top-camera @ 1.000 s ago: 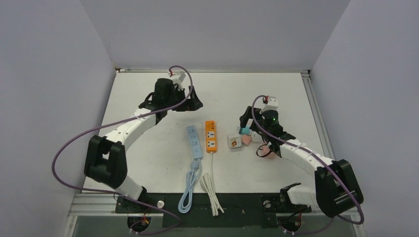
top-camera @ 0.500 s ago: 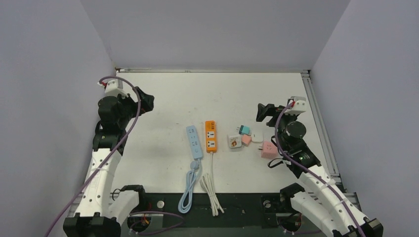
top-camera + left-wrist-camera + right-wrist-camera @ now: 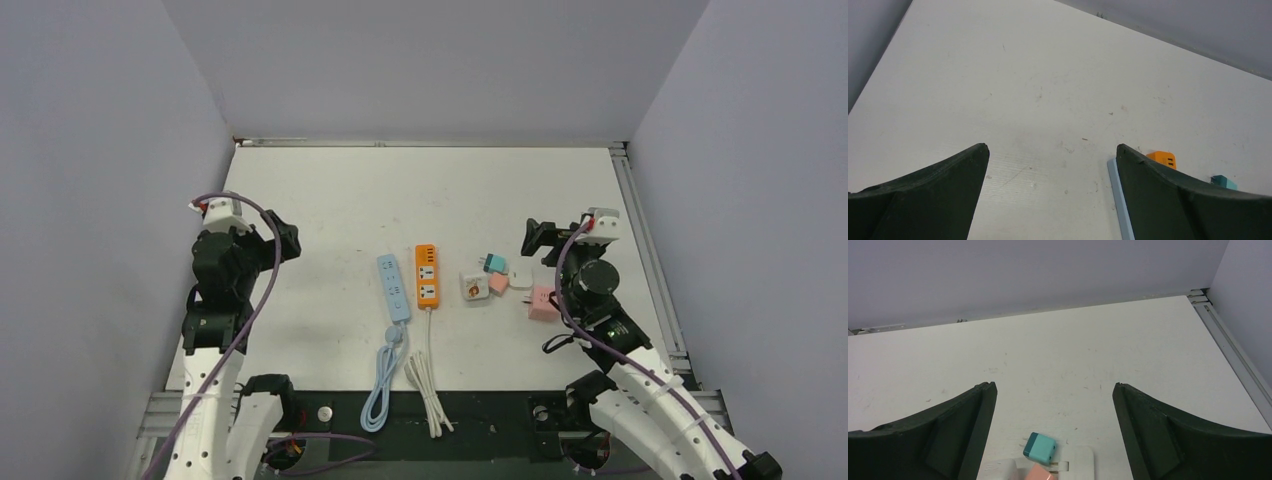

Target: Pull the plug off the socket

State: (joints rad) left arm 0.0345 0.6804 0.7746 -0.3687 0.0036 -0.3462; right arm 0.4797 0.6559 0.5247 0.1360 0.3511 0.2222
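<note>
Both arms have drawn back; left hand (image 3: 285,240) and right hand (image 3: 535,237) gape wide, empty. The teal plug (image 3: 493,263) lies loose at 3 o'clock of the orange socket strip (image 3: 427,275); unplugging looks done, only parking remains.

- The left white-and-black jointed arm (image 3: 208,365) is folded up close above its base at the left side, with the wrist raised high.
- Its black two-finger left gripper (image 3: 284,238) points towards the right, jaws spread wide, and nothing sits between the fingers (image 3: 923,195).
- The right white-and-black jointed arm (image 3: 650,395) is folded up likewise at the right side.
- Its black two-finger right gripper (image 3: 536,238) points leftward, jaws wide apart and empty.
</note>
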